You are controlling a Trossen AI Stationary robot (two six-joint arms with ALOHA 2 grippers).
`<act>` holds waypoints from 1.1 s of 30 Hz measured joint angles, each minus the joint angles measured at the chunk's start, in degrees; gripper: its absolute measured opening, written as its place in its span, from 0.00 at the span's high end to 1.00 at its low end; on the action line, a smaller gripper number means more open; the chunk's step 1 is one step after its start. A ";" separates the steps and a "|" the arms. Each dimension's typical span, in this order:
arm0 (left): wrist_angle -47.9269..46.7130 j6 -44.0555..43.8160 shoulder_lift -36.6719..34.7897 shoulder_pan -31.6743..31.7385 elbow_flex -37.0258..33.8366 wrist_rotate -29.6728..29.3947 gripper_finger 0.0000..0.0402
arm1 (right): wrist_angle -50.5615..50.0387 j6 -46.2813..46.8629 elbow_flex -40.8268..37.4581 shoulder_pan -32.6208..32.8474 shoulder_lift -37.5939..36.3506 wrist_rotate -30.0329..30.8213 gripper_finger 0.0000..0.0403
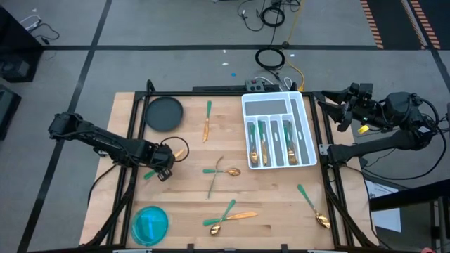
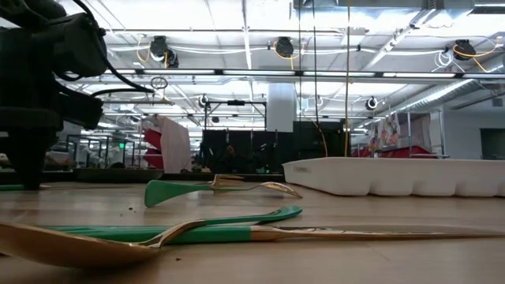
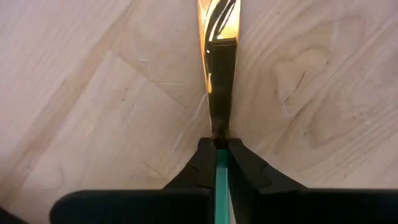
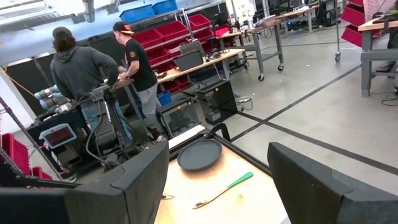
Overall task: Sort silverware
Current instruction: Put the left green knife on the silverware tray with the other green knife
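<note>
Butcher-block tabletop (image 1: 267, 204) carries seven loose pieces of my silverware (image 1: 222, 171), and four more lie in the white tray (image 1: 304, 112) at far right. My left gripper (image 3: 219, 149) pinches one teal-handled piece (image 3: 219, 68) flat on the wood at mid-left. My right gripper (image 4: 217, 180) hangs spread beyond the table's far right corner. One dark plate (image 1: 164, 113) and one blue bowl (image 1: 150, 224) sit along the left side.

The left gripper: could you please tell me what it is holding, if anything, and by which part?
The left gripper is shut on a piece of silverware, pinching its teal handle just behind the gold metal part. The right gripper is open and holds nothing.
</note>
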 joint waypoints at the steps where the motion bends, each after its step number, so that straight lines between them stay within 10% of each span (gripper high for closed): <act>1: 0.01 0.04 0.00 0.03 0.00 -0.03 0.95 | 0.07 0.00 0.00 -0.01 0.01 0.00 0.34; 26: -1.01 -3.75 -0.46 2.89 20.11 -9.44 0.96 | 1.20 -1.59 0.00 0.01 0.01 0.00 0.34; 33: 4.15 11.91 -0.13 7.73 31.54 -18.73 0.96 | 1.17 -1.60 0.00 0.02 0.02 0.04 0.34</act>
